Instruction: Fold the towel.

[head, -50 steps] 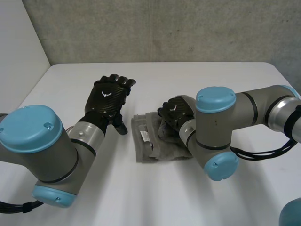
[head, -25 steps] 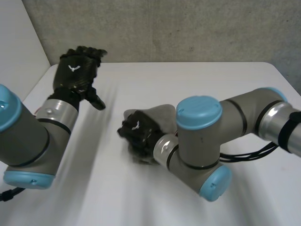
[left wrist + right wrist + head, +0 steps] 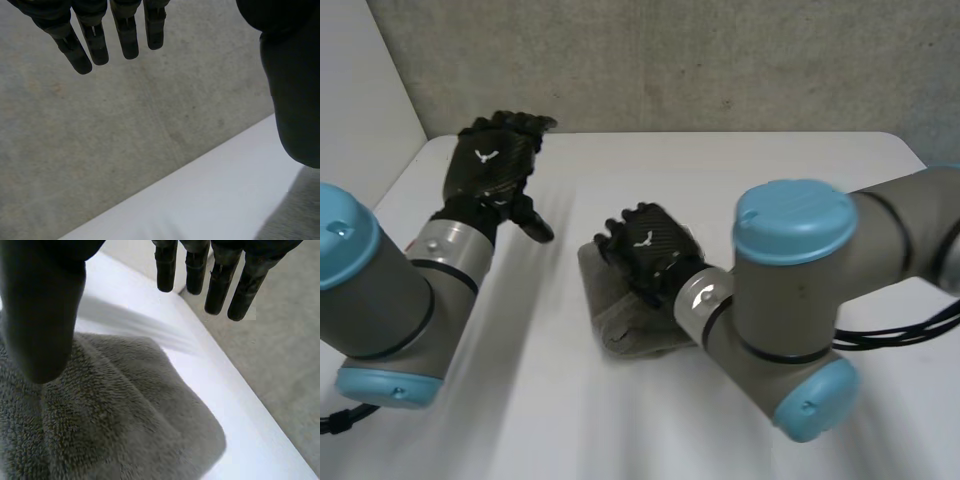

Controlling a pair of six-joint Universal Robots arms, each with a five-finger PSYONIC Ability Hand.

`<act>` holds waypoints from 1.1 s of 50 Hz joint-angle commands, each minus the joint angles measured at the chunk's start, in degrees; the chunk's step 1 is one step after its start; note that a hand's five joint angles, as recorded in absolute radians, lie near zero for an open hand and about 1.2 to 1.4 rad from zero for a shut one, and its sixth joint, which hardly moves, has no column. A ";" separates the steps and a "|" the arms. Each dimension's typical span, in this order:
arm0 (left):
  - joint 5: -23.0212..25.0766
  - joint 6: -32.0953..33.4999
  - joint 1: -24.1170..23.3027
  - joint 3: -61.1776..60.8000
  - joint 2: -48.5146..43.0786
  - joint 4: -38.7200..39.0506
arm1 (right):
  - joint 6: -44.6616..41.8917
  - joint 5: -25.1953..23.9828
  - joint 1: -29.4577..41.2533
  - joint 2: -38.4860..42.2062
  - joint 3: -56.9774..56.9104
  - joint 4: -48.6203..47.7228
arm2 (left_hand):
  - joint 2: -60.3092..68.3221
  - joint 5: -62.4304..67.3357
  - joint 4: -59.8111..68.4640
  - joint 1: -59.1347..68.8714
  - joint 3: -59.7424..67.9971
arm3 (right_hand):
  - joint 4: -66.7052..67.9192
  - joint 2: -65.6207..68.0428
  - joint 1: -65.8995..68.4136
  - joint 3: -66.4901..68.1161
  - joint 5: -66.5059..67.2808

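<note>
Head view. At the upper left of the frame, left robot hand [image 3: 488,170] raised above the white desk [image 3: 740,165], fingers straight and a little apart, open, holding nothing, well apart from the towel. In the centre, grey towel [image 3: 618,305] lying on the desk as a folded bundle. Right robot hand [image 3: 648,248] directly over its upper part, back of the hand toward the camera. Right arm [image 3: 790,270] with its large light-blue cap at the lower right, standing in front of the right part of the towel and hiding it. Left arm [image 3: 380,290] at the lower left. Grey concrete wall [image 3: 670,60] along the top, behind the desk.

Left wrist view. Fingers [image 3: 95,42] of the left robot hand straight and side by side, thumb [image 3: 292,90] held away from them, nothing between. Beyond the fingertips the concrete wall and the edge of the desk.

Right wrist view. Right robot hand open too: fingers [image 3: 197,270] straight, thumb [image 3: 45,315] apart from them, nothing gripped. Towel under the palm, thick and fluffy, in layers, one rounded corner near the desk edge. Thumb in front of the towel; touching or not, cannot tell. Beyond the fingertips a strip of white desk, then the grey concrete wall.
</note>
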 commanded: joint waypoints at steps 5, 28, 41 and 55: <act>-0.24 0.14 -7.75 1.09 -6.74 -3.70 | 3.62 -0.51 -7.53 -3.34 3.61 1.90 | -3.15 -11.33 -3.31 -3.57 -2.44 | -5.44 -5.86 -4.91 -5.87 -3.53; -3.41 0.40 -10.57 8.03 -18.89 -8.80 | 7.83 -0.60 -11.93 6.77 0.00 2.07 | -2.98 -11.16 -3.15 -3.40 -2.28 | -4.93 -5.36 -4.40 -5.37 -3.02; -3.76 0.40 -10.40 13.03 -5.55 -11.78 | 16.52 0.19 -15.00 -8.41 -0.17 3.21 | -3.99 -12.17 -4.16 -4.41 -3.29 | -6.20 -6.62 -5.67 -6.63 -4.28; -6.75 -3.55 -1.70 20.77 3.96 -26.12 | 20.14 8.19 -19.14 -18.01 -0.17 3.39 | -4.16 -12.34 -4.32 -4.58 -3.45 | -6.20 -6.62 -5.67 -6.63 -4.28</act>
